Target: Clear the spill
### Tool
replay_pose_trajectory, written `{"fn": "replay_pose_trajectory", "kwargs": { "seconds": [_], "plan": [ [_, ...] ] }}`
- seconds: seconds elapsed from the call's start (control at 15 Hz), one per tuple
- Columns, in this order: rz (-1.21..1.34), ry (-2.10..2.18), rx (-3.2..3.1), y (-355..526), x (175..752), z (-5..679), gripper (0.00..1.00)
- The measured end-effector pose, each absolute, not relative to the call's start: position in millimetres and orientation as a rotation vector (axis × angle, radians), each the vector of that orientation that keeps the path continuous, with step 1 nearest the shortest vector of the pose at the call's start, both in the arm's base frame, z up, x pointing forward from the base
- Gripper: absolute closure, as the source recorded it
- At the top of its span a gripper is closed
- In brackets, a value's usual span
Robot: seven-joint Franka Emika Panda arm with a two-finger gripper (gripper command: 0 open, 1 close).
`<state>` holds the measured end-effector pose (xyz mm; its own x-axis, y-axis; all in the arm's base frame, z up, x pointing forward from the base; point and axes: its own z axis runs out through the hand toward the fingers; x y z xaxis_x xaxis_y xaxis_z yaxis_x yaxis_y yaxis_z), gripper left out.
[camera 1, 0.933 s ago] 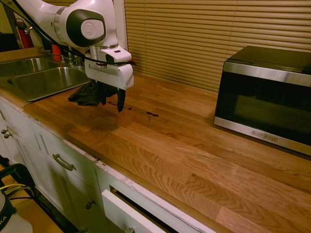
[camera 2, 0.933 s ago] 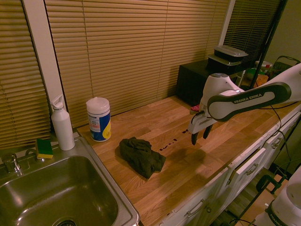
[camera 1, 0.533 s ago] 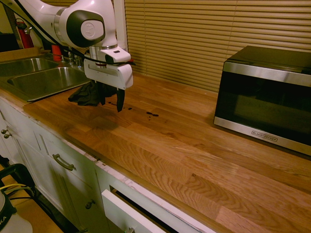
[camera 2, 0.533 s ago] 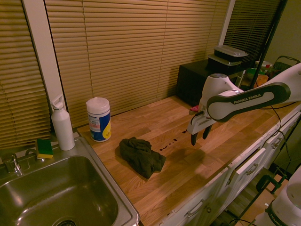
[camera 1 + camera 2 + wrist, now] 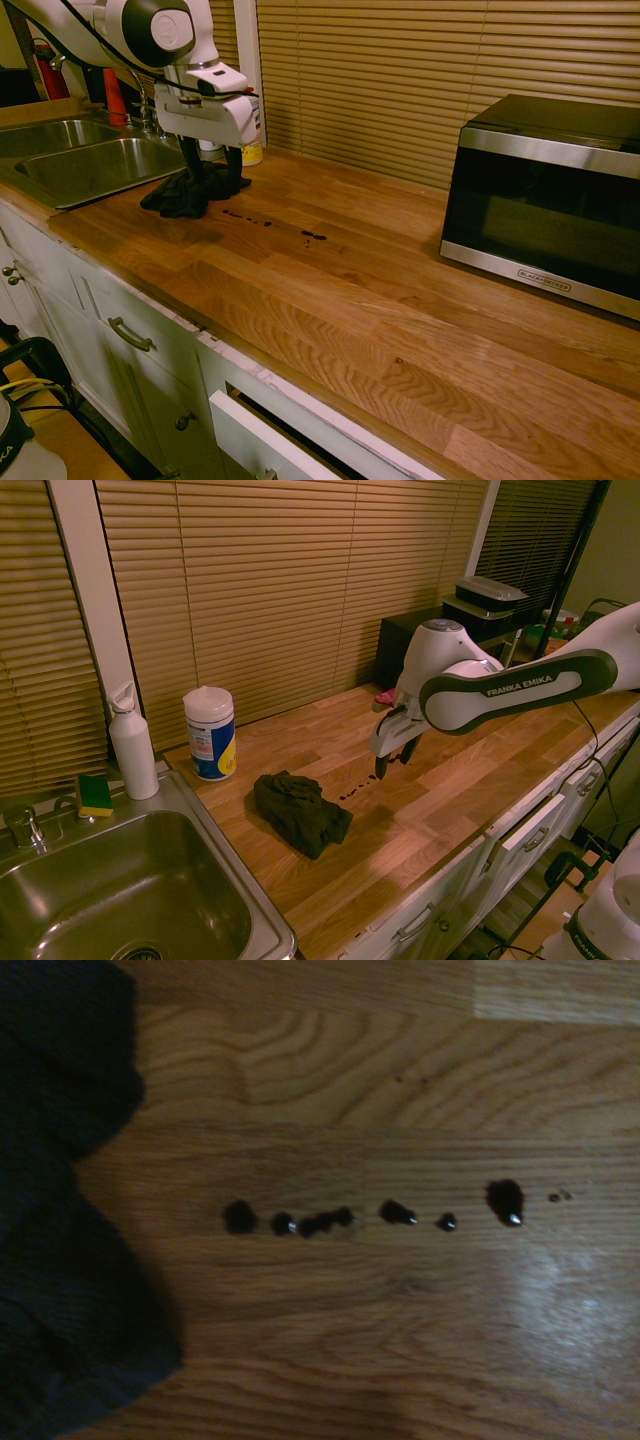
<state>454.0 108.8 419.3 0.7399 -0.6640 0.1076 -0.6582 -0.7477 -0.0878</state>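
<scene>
The spill [image 5: 266, 222] is a short trail of small dark drops on the wooden counter; it also shows as the spill [image 5: 352, 792] and, from close by, as a row of drops, the spill [image 5: 345, 1218]. A crumpled dark rag [image 5: 184, 196] lies at the trail's sink-side end, seen too as the rag [image 5: 300, 810] and the rag [image 5: 60, 1260]. My gripper [image 5: 211, 168] hangs open and empty above the counter, over the drops nearest the rag; from the other side the gripper [image 5: 391, 762] hovers just beside the rag.
A steel sink [image 5: 90, 165] lies past the rag. A microwave [image 5: 545, 190] stands at the counter's other end. A wipes canister [image 5: 210, 733], a white bottle [image 5: 132, 742] and a sponge [image 5: 95, 793] stand by the blinds near the sink.
The arm has swung along the counter toward the sink, from beside the trail to over the drops next to the rag. The fingers stay open.
</scene>
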Motion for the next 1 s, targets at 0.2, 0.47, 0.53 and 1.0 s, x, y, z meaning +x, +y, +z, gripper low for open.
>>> {"fn": "replay_pose_trajectory", "kwargs": {
  "seconds": [0.2,0.47,0.53,1.0],
  "plan": [
    [-0.224,1.026,-2.892,144,460,421,0.0],
    [-0.269,0.95,-2.88,186,463,420,0.0],
    [-0.285,0.938,-2.879,196,464,420,0.0],
    [-0.333,0.88,-2.88,268,488,412,0.0]
  ]
}}
